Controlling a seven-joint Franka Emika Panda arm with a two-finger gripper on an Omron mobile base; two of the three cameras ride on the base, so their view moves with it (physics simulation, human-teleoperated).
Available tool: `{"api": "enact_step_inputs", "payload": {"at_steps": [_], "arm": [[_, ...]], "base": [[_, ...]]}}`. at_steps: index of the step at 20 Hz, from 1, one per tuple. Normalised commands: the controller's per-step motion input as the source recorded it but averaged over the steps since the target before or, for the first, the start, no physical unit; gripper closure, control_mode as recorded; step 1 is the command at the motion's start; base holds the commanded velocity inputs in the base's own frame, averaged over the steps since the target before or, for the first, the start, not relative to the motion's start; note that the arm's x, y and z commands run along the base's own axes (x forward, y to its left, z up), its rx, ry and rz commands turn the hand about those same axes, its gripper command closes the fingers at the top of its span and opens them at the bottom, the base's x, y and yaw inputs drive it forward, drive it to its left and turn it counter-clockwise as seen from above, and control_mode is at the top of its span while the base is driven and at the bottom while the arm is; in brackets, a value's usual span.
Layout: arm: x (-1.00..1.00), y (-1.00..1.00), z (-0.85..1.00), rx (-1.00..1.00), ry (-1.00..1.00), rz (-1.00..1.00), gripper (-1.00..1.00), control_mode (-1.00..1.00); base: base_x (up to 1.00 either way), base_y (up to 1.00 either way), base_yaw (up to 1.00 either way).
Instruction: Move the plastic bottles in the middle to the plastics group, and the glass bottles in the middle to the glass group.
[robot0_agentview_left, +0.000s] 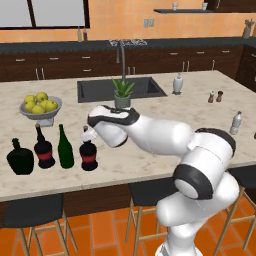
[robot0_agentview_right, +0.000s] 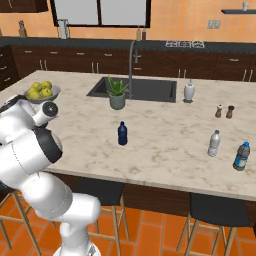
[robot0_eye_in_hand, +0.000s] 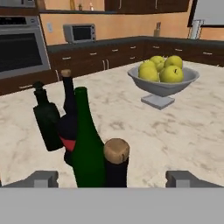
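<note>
At the counter's left end stand a squat black-green flask (robot0_agentview_left: 20, 157), a round dark red-labelled bottle (robot0_agentview_left: 44, 148), the tall green wine bottle (robot0_agentview_left: 65, 147) and a second round red-labelled bottle (robot0_agentview_left: 89, 154), all upright in a row. My gripper (robot0_agentview_left: 89, 134) is open over that last bottle. In the hand view its corked neck (robot0_eye_in_hand: 117, 159) rises between the wide-apart fingertips (robot0_eye_in_hand: 43, 178), touching neither. The small dark-blue bottle (robot0_agentview_right: 122, 133) stands alone mid-counter. The clear pale-capped bottle (robot0_agentview_right: 214, 143) stands far right.
A bowl of apples (robot0_agentview_left: 41, 106) sits behind the bottle row. A potted plant (robot0_agentview_left: 122, 95) stands by the sink (robot0_agentview_left: 100, 90). Far right are salt and pepper shakers (robot0_agentview_left: 215, 96), a white jar (robot0_agentview_left: 178, 83) and a blue-labelled bottle (robot0_agentview_right: 241, 156). Stools line the counter's front edge.
</note>
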Motion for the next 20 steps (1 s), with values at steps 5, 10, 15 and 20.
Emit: {"api": "enact_step_inputs", "payload": {"at_steps": [5, 10, 15, 20], "arm": [[-0.20, -0.31, 0.67, 0.00, 0.18, -0.23, -1.00, -1.00], [-0.29, -0.47, 0.67, 0.00, 0.14, -0.21, -1.00, -1.00], [-0.29, -0.53, 0.62, 0.00, 0.08, -0.16, -1.00, -1.00], [-0.29, -0.75, 0.35, 0.00, 0.18, -0.22, -1.00, -1.00]], "base": [[0.00, 0.00, 0.00], [0.00, 0.00, 0.00], [0.00, 0.00, 0.00], [0.00, 0.00, 0.00]]}}
